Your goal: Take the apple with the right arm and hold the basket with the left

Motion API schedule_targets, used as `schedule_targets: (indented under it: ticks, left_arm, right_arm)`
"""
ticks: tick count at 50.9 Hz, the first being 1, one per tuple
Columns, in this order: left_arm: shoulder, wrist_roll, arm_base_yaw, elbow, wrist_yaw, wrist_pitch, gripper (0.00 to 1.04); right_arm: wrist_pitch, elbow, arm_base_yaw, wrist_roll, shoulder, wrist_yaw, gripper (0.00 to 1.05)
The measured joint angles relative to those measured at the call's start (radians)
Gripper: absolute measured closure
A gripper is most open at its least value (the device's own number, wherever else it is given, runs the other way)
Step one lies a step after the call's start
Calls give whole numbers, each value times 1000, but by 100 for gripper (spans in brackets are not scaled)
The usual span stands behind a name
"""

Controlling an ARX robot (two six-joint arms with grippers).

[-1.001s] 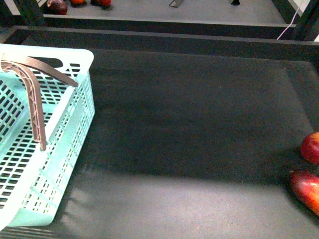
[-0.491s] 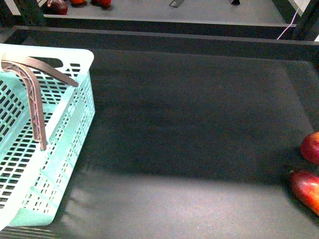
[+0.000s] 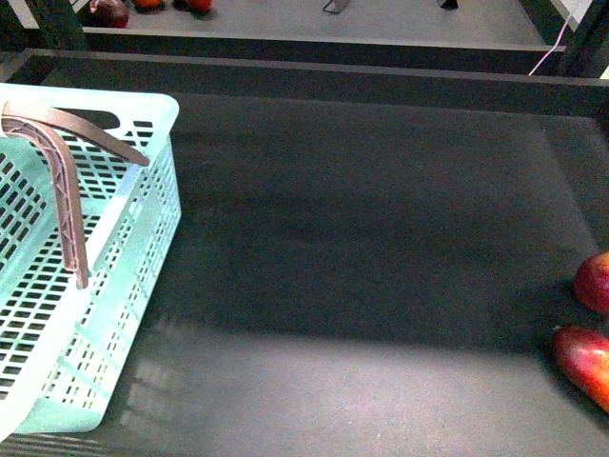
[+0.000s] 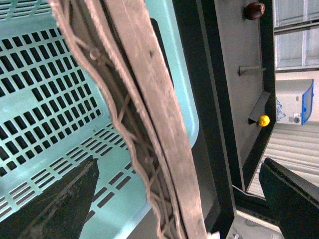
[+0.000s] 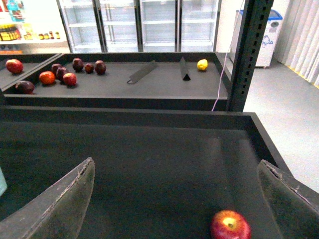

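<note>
Small round red apple [image 5: 230,225] by the dark shelf's [image 3: 362,238] right edge looks firm and slick: pinch across its middle. Right gripper [image 5: 175,164] gapes empty; left gripper [image 4: 179,167] gapes astride the pale turquoise slotted plastic basket's [image 4: 45,99] brown ribbed handle [image 4: 149,114].

Glass-door fridges [image 5: 160,24] stand behind dark shelves [image 5: 164,85].

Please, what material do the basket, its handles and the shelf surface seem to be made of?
The basket: likely moulded plastic, pale turquoise and slightly glossy; the regular slots and rounded rim suggest it. Its handles: probably plastic too, brown and matte, with ribbing on the underside. The shelf surface: dark and matte with a fine grain, perhaps a rubber or felt-like mat; I cannot tell which.
</note>
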Motion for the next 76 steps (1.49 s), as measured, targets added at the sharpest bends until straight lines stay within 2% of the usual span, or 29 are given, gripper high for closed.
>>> schedule_targets:
  ticks: [25,35,43,51,65,70,76]
  left_arm:
    - [177,6,0,158,-72,-68,8]
    - [203,24,0,172,-81,-85,40]
    - [206,34,-10,185,-85,-88,74]
    - [201,-11,-19,187,-70,-89,89]
    - [148,35,-49,166,-68,-117,89]
    - [64,41,-84,139,-57,-150,89]
    - [-72,37,-164,128,-42,-201,89]
  right_arm:
    - [0,0,0,0,0,0,9]
    - [0,0,0,0,0,0,9]
    - [0,0,0,0,0,0,9]
    - [0,0,0,0,0,0,9]
    - [0,0,0,0,0,0,9]
    - [0,0,0,0,0,0,9]
    - [0,0,0,0,0,0,9]
